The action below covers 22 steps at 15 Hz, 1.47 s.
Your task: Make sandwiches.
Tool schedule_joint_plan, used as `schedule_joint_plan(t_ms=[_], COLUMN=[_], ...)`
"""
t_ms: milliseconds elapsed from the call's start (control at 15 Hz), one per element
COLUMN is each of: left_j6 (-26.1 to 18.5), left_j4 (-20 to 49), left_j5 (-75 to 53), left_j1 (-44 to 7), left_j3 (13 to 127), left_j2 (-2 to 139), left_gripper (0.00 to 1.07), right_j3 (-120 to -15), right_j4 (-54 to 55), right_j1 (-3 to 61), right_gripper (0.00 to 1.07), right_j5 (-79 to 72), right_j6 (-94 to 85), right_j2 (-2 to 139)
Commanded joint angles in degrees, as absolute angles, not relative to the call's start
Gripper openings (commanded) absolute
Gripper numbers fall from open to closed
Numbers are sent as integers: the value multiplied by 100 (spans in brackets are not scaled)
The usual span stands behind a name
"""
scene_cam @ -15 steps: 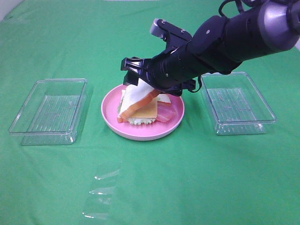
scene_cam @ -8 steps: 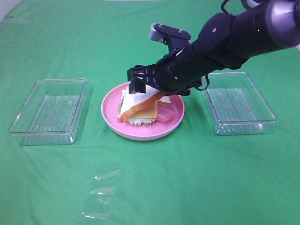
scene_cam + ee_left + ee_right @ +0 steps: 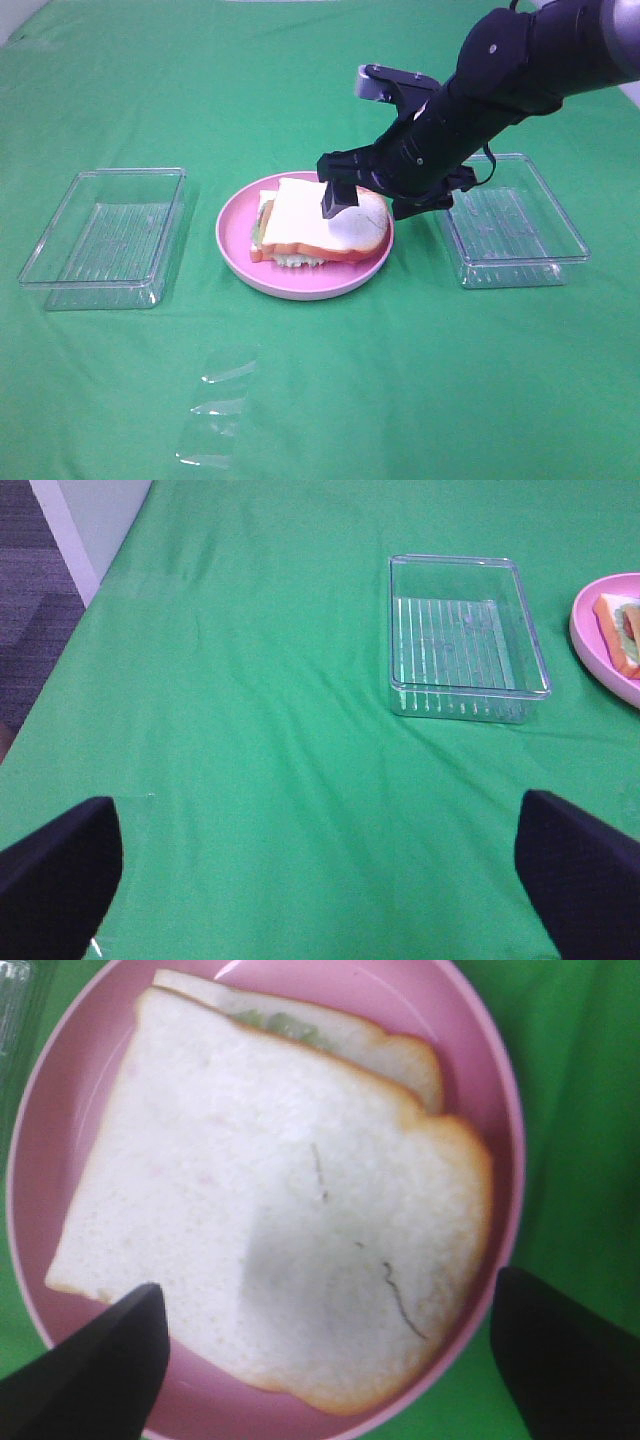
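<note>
A: Where does the left gripper (image 3: 320,880) stand?

B: Jaws spread wide, empty, over bare green cloth (image 3: 320,400); the clear tray (image 3: 466,638) lies ahead of it, the pink plate (image 3: 590,640) to the right of that.

A: And the sandwich (image 3: 320,222)?

B: On that plate, directly beneath the right gripper (image 3: 345,190), which hangs wide open, holding nothing. The top slice runs crosswise between its fingers. The right arm is clearly nearer.
</note>
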State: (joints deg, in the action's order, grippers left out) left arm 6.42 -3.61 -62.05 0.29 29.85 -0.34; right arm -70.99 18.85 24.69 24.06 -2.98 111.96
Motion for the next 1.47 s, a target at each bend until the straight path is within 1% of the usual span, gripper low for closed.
schedule_joint_plan(t_ms=[67,133,267,333,467,667,800,867,933,1133,1200,1267,1333,1467], left_j6=[636,636,636,636,636,636,636,636,636,636,636,636,636,636], left_j4=[-327,-327,-327,-327,-327,-332,-332,-332,-332,-332,-332,-332,-332,-332], left_j5=[-6182,-6182,-6182,-6182,-6182,-6182,-6182,-6182,-6182,-6182,-6182,-6182,-6182,-6182], left_j1=[40,40,40,40,40,40,40,40,40,40,40,40,40,40], left_j3=[2974,2974,2974,2974,2974,2974,2974,2974,2974,2974,2974,2974,2974,2974], left_j2=[-143,-143,-143,-143,-138,-120,-120,-120,-120,-120,-120,-120,-120,-120], left_gripper=[100,100,100,100,100,100,100,100,100,100,100,100,100,100], right_j3=[-7660,-7941,-8617,-8738,-9207,-8377,-7563,-6956,-6669,-5225,-5031,-4406,-4057,-3415], right_j4=[487,69,-172,-195,-407,-401,-355,-350,-338,-321,-321,-344,-498,-516], right_j1=[2424,2435,2435,2435,2435,2435,2435,2435,2435,2435,2435,2435,2418,2057], right_gripper=[85,85,85,85,84,84,84,84,84,84,84,84,84,84], right_j5=[3300,3833,5265,5672,7632,7620,7620,7575,7529,7219,7168,7065,6984,6681], right_j6=[705,905,785,728,413,413,418,493,504,510,510,504,487,424], right_j2=[11121,11121,11121,11121,11041,10130,9299,8663,8348,6388,6022,4750,3982,2607])
